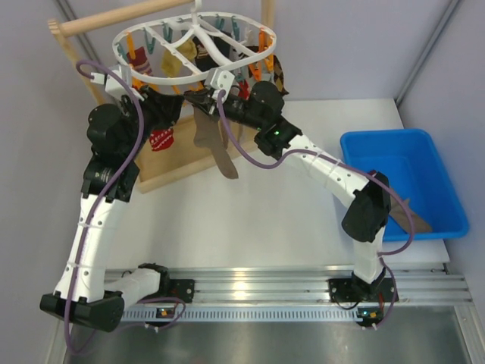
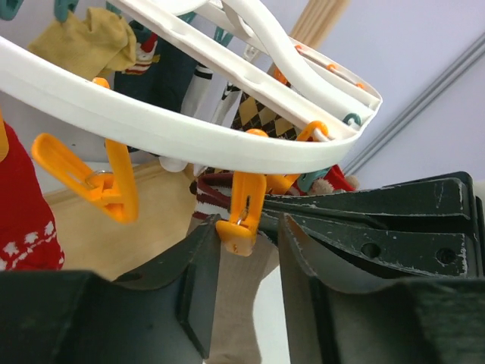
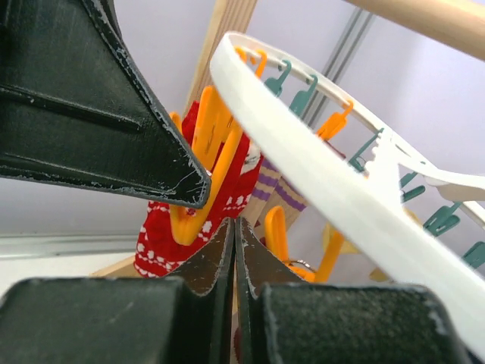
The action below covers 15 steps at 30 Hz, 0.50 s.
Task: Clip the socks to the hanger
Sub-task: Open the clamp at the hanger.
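Note:
The white oval hanger (image 1: pixel 227 57) hangs at the back from a wooden rod, with orange and teal pegs. A taupe sock (image 1: pixel 214 148) with a striped cuff dangles under its near rim. My right gripper (image 1: pixel 209 100) is shut on the sock's cuff, its pads (image 3: pixel 227 250) pressed together just under the ring (image 3: pixel 318 174). My left gripper (image 1: pixel 176 108) is open, with its fingers either side of an orange peg (image 2: pixel 244 216) on the rim (image 2: pixel 151 125). The sock (image 2: pixel 239 303) hangs just behind and below that peg. My right gripper's fingers (image 2: pixel 364 220) lie close on the right.
A red patterned sock (image 1: pixel 161 139), a yellow sock (image 1: pixel 178 57) and several others hang from pegs. The wooden frame base (image 1: pixel 170 163) stands below the hanger. A blue bin (image 1: pixel 439 182) at the right holds a brown sock (image 1: pixel 405 216).

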Motion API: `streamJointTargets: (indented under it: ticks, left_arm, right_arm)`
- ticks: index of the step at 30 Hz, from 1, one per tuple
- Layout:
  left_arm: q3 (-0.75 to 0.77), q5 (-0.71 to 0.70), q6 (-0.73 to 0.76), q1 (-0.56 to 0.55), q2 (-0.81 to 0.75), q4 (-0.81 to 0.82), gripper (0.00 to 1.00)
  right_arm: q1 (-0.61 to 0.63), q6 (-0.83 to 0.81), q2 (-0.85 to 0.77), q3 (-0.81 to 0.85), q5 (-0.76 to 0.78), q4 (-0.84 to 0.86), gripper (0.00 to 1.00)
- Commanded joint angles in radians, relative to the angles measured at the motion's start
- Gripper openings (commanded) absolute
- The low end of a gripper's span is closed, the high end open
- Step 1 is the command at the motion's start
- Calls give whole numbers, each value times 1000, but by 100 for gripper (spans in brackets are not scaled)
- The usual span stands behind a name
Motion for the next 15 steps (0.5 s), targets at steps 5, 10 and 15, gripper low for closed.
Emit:
streamJointTargets:
  ticks: [5, 10, 15]
  left_arm:
    - [24, -99, -32, -3, -42, 29, 51]
    - [21, -208, -10, -3, -51, 63, 52]
    - [19, -265, 36, -3, -26, 98, 48]
  right_arm:
    - [15, -11, -14, 24, 8, 74, 7]
    - [19, -24, 0, 33, -3, 54, 14]
    - [18, -26, -2, 24, -4, 54, 15]
